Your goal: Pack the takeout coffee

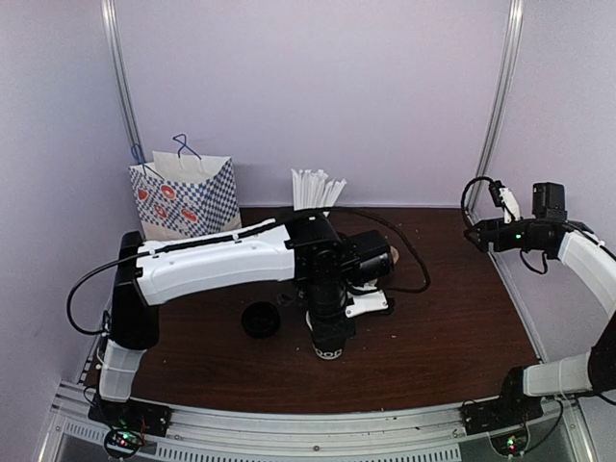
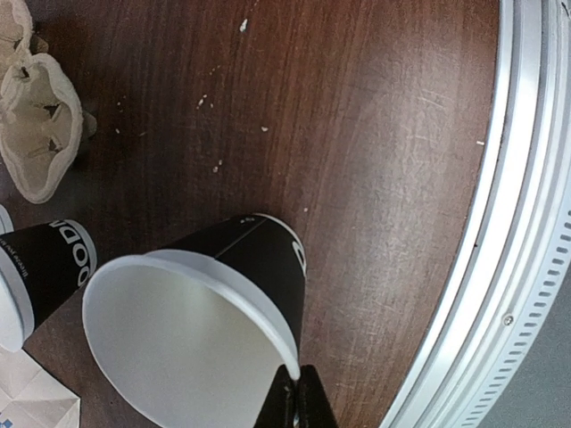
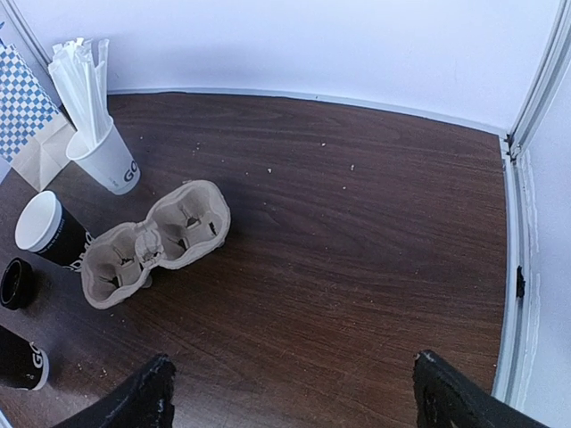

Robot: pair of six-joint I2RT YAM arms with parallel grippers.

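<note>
L gripper (image 2: 296, 394) clamps rim of lidless black cup (image 2: 254, 267), near side of pulp carrier (image 3: 156, 241); R gripper (image 3: 290, 385) spread wide, empty, well right of carrier.

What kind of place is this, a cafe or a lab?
Probably a lab booth staged as a coffee counter: plain walls framed by aluminium rails, and props like a cup carrier and straws.

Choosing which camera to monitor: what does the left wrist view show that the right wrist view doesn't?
Left wrist only: the left gripper pinching the white rim of a lidless cup. Right wrist only: the straw cup, a loose black lid, the open right gripper. Both: the cup carrier on the wooden table.
</note>
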